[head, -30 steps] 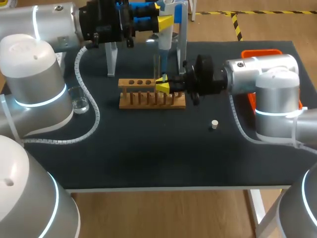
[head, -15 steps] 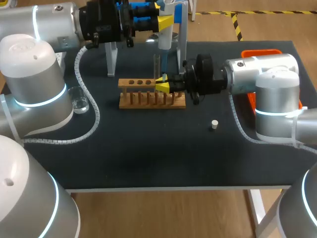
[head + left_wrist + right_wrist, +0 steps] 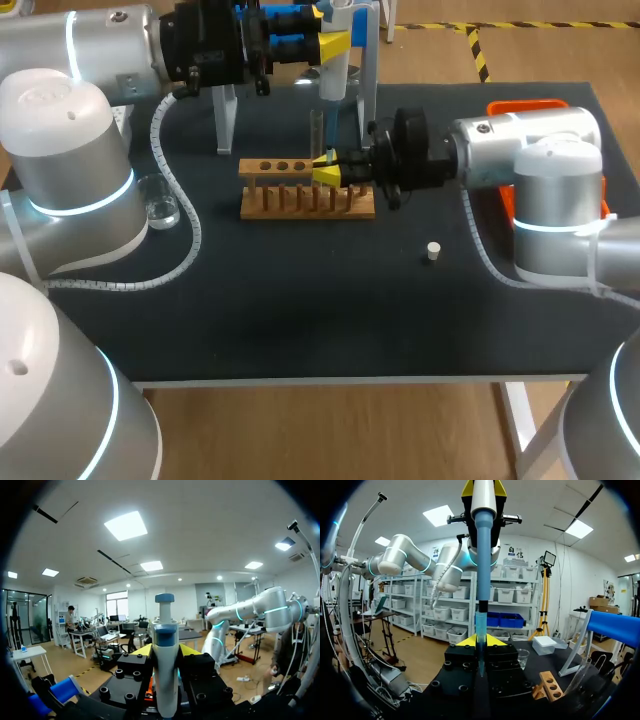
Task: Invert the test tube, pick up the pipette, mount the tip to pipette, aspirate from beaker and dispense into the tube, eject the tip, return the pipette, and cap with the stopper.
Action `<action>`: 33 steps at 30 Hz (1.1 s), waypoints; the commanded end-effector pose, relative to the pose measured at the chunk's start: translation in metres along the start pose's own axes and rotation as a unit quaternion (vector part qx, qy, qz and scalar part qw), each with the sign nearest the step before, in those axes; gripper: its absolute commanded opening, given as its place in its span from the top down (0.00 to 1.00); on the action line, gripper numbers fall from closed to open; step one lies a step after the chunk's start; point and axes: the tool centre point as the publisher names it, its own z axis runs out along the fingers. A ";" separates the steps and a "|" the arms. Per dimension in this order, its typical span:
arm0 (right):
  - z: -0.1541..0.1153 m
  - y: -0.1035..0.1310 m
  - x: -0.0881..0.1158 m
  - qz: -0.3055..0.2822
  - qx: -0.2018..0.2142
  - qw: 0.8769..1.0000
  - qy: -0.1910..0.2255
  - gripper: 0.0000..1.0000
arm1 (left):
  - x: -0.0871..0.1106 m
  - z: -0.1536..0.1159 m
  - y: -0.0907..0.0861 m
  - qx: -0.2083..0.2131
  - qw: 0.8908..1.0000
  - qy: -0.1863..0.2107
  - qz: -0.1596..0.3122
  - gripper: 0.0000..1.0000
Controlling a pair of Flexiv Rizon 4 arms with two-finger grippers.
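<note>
Right gripper (image 3: 325, 176) is pinching the clear-blue pipette tip, fingers pressing it from 2 sides. The tube is standing upright in the wooden rack (image 3: 300, 203). Left gripper (image 3: 164, 652) is clamping the pipette (image 3: 336, 70) at 12 o'clock from the tube, plunger up. Its blue tip (image 3: 483, 565) is pointing down, ending between the right fingertips. Tip is beside the tube, not inside it. Stopper (image 3: 432, 250) is lying on the table at 4 o'clock from the rack. Beaker (image 3: 160, 208) is standing at 9 o'clock, well apart.
</note>
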 end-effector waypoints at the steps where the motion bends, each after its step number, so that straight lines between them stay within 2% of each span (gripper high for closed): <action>1: 0.000 0.000 -0.001 0.000 0.001 1.000 0.001 1.00 | 0.000 -0.001 0.001 0.001 1.000 0.000 0.000 1.00; 33: 0.001 0.002 0.000 -0.011 -0.001 1.000 0.002 1.00 | 0.000 -0.001 0.001 0.001 1.000 0.000 0.000 1.00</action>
